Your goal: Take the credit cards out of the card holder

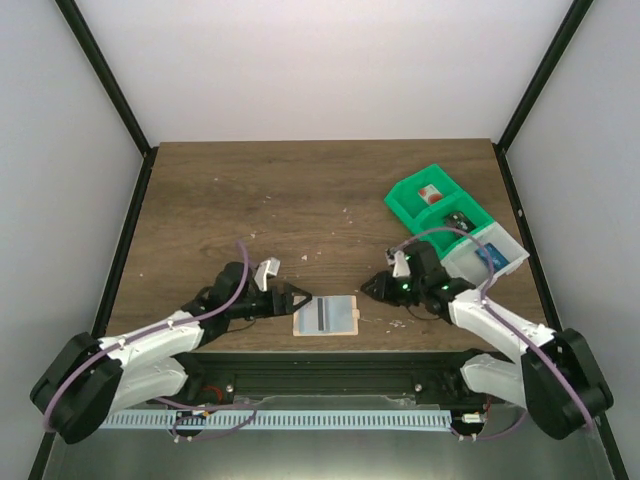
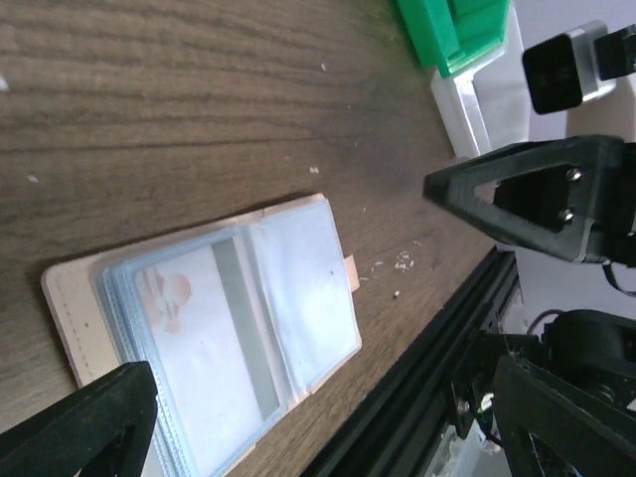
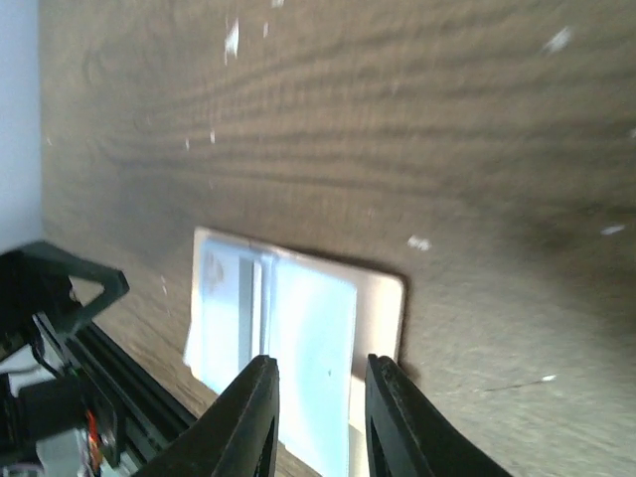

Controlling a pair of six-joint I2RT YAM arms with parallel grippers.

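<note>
Surface: brown wooden tabletop (image 1: 300, 190), enclosed by white walls (image 1: 330, 60).
Holder: one flat tan card holder (image 1: 327, 316), laid open near front edge.
Cards: one pale striped card (image 2: 214, 328) seen pocketed, perhaps more.
Left gripper (image 1: 303, 298): spread wide, empty.
Right gripper (image 1: 368, 288): narrowly parted, empty.

One card holder (image 1: 327, 315) lies open on the one counter (image 1: 280, 200). One card (image 2: 189, 368), pale with a single dark stripe, shows through its pockets; whether more sit behind it cannot be told. Two arms flank the card holder, the left arm (image 1: 170, 335) and the right arm (image 1: 500, 325). Each has one two-fingered end effector: the left end effector (image 1: 298, 298) and the right end effector (image 1: 370, 287). Beyond the card holder, to its right, stands one green-and-white tray (image 1: 400, 205) of three compartments, each holding one small item (image 1: 431, 192), three in all. The white crumbs (image 1: 305, 257) around the card holder are too many to count.
</note>
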